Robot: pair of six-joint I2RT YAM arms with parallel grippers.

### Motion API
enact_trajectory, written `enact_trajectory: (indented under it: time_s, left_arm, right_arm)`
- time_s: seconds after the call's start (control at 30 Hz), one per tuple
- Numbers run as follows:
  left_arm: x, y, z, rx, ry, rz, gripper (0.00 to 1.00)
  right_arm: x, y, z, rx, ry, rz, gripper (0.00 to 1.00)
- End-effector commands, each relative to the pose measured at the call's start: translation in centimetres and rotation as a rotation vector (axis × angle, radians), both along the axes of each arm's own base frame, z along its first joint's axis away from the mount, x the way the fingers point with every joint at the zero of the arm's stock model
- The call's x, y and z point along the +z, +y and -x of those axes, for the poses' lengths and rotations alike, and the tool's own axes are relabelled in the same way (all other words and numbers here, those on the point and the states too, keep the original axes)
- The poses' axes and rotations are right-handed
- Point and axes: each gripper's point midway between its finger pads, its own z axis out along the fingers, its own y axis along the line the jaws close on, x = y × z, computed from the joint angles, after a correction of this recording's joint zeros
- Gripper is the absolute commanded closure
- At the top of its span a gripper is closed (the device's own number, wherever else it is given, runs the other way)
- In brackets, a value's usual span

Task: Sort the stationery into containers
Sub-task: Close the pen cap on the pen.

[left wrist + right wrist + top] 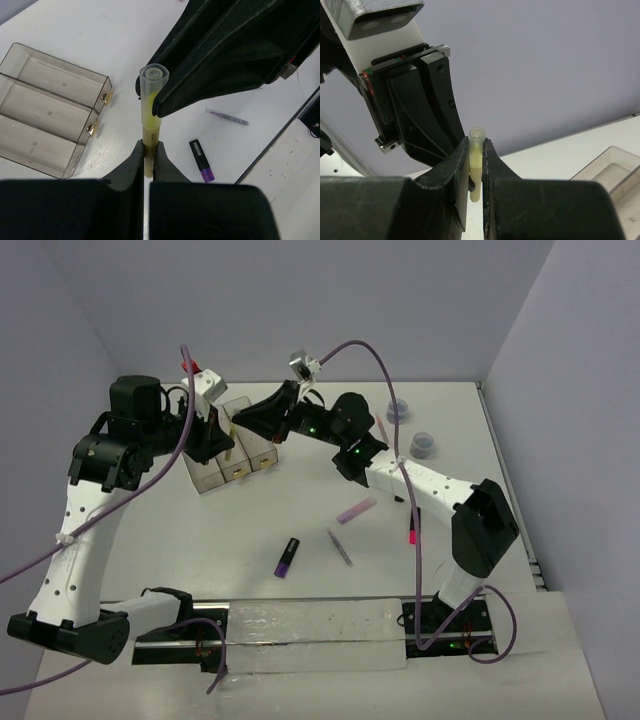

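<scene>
Between the two hands, above the bench (100,30), a yellow stick (150,107) with a clear cap is gripped from both sides. The left hand (148,150) is closed on its lower part. The right hand (476,150) is closed on the cap. The three bins (60,95) stand beside the left hand, and a purple marker (201,160) lies at its other side.

A thin yellow stick (149,107) with a clear cap stands upright, pinched by the left tool (149,151) and the right tool (476,162), near three joined smoky bins (210,478) at upper left. A purple marker (288,557), a lilac marker (356,510) and a grey stick (340,547) lie flat at centre. One grey-blue roll (399,411) and a second roll (423,445) sit at upper right.
</scene>
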Motion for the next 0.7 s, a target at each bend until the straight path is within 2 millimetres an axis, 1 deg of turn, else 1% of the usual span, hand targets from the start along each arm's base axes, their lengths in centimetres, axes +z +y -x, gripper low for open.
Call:
enact_trajectory:
  time_s: [0.0,0.07,0.13,0.2,0.43,0.47,0.5,0.53,0.57,0.6,0.63,0.67]
  left_arm:
    - [11.6,-0.8,-2.8,0.007,-0.358,0.128,1.0]
    - [12.6,-1.0,-3.1,0.009,-0.373,0.138,1.0]
    - [13.5,-1.1,-3.7,0.009,-0.386,0.143,1.0]
    - [14.4,-1.1,-3.8,0.012,-0.405,0.149,1.0]
    - [14.8,-0.9,-4.3,0.023,-0.423,0.137,1.0]
    - [15.2,-0.9,-4.4,0.025,-0.434,0.135,1.0]
    - [15.5,-0.7,-4.3,0.03,-0.444,0.133,1.0]
    - [16.1,-0.6,-4.3,0.034,-0.462,0.133,1.0]
    - [16.4,-0.6,-4.3,0.036,-0.47,0.134,1.0]
    - [16.8,-0.6,-4.2,0.032,-0.48,0.136,1.0]
    - [16.9,-0.6,-4.1,0.03,-0.482,0.138,1.0]
    - [17.0,-0.7,-4.1,0.028,-0.482,0.142,1.0]
  right_arm:
    - [-4.6,1.1,3.8,0.148,0.038,0.192,1.0]
    - [-4.5,1.1,4.1,0.154,0.028,0.198,1.0]
    - [-4.8,1.2,4.5,0.159,0.028,0.216,1.0]
    - [-5.2,1.2,4.5,0.158,0.035,0.228,1.0]
    - [-6.6,1.2,4.3,0.153,0.062,0.282,1.0]
    - [-6.9,1.2,4.1,0.146,0.068,0.302,1.0]
    - [-6.6,1.3,4.0,0.145,0.053,0.299,1.0]
    - [-7.3,1.2,3.8,0.135,0.074,0.327,1.0]
    - [-7.1,1.3,3.6,0.13,0.052,0.336,1.0]
    - [-7.9,1.2,3.6,0.126,0.072,0.367,1.0]
    - [-7.9,1.2,3.5,0.118,0.058,0.377,1.0]
    - [-8.3,1.0,3.4,0.112,0.064,0.399,1.0]
